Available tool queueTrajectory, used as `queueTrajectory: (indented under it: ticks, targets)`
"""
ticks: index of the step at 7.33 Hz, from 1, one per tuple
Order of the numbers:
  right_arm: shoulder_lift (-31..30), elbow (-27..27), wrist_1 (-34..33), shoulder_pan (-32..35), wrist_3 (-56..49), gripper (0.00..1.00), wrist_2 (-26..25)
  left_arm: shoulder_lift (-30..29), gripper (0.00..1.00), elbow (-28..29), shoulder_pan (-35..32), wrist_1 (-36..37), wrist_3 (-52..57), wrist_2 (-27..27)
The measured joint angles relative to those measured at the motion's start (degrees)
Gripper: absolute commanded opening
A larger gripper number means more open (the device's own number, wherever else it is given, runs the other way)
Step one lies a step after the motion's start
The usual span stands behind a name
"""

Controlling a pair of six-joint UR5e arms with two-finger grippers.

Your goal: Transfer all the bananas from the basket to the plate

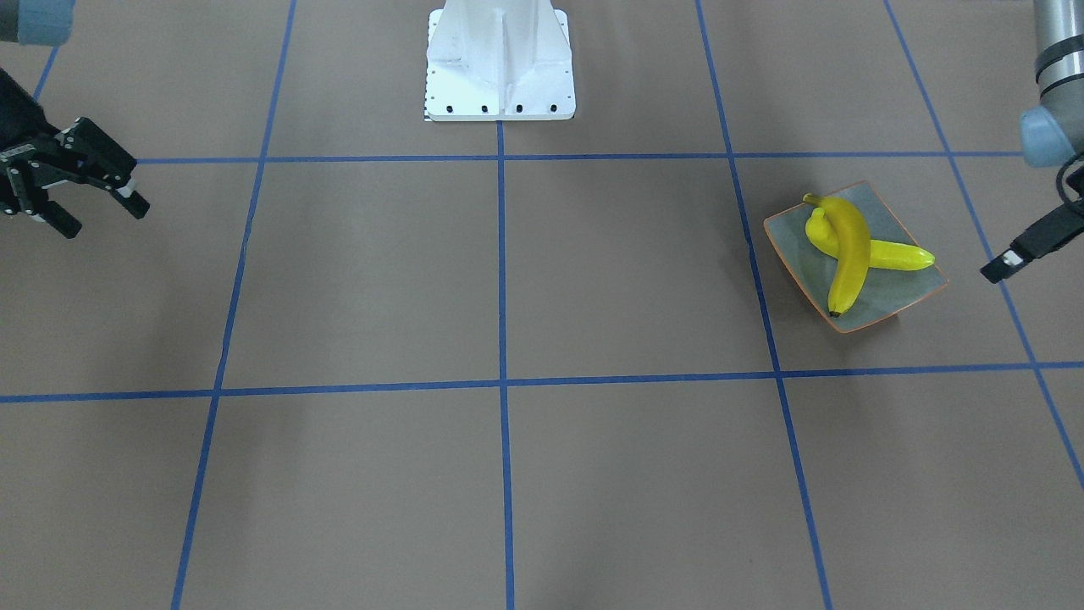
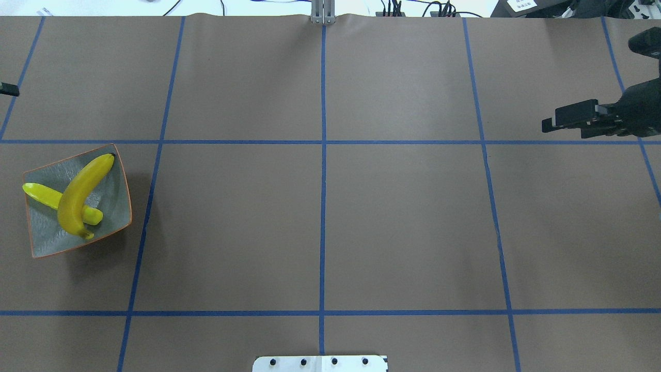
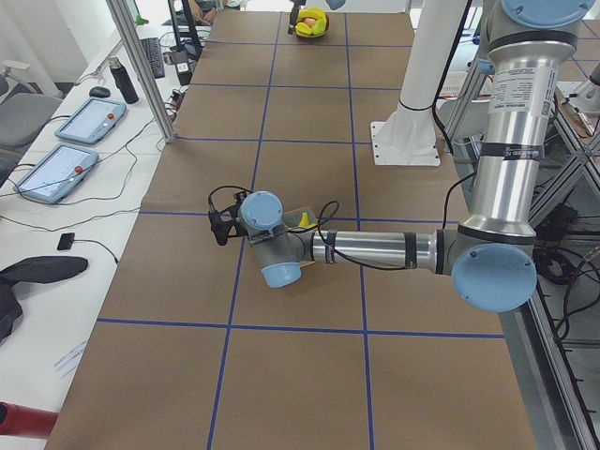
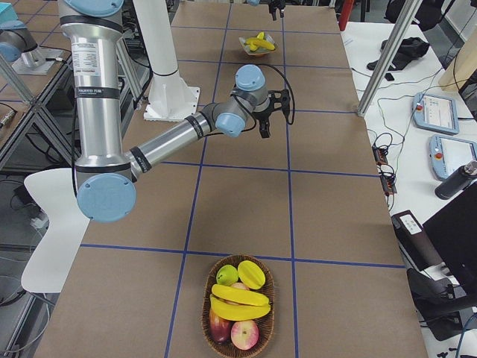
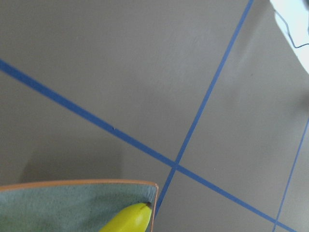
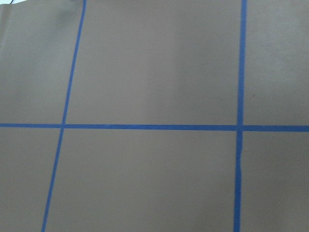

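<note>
The grey-green plate [image 1: 891, 293] [image 2: 112, 207] holds two bananas crossed over each other: a deep yellow curved one [image 1: 849, 246] [image 2: 77, 194] on top of a paler one [image 1: 903, 254] [image 2: 38, 194]. Two more bananas [image 4: 238, 302] lie in the wicker basket [image 4: 206, 313] at the table's other end. My left gripper [image 1: 1003, 263] hovers just beside the plate, mostly cut off; I cannot tell its state. The left wrist view shows only the plate's corner [image 5: 72, 205] and a banana tip [image 5: 128, 220]. My right gripper [image 1: 100, 213] [image 2: 553, 122] is open and empty, far from the basket.
The basket also holds a green apple [image 4: 226, 274], a yellow-green fruit [image 4: 252, 274] and red apples [image 4: 246, 334]. The robot's white base [image 1: 500, 63] stands at the table's middle edge. Blue tape lines grid the brown table. Tablets and cables lie on side desks.
</note>
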Motion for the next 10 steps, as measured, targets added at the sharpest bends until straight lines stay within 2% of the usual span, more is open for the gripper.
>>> queueTrajectory:
  ticks: [2, 5, 10]
  targets:
    - [-2.5, -5.3, 0.0, 6.1, -11.4, 1.0, 0.2, 0.4, 0.99, 1.1, -3.7, 3.1, 15.6, 3.1]
    - [-5.9, -12.9, -0.4, 14.0, -23.6, 1.0, 0.8, 0.6, 0.99, 1.1, -8.8, 13.4, 40.2, 6.0]
    - [-7.3, -25.9, -0.9, 26.5, -45.5, 1.0, 1.5, 3.2, 0.99, 0.4, -12.3, 25.0, 67.5, 11.2]
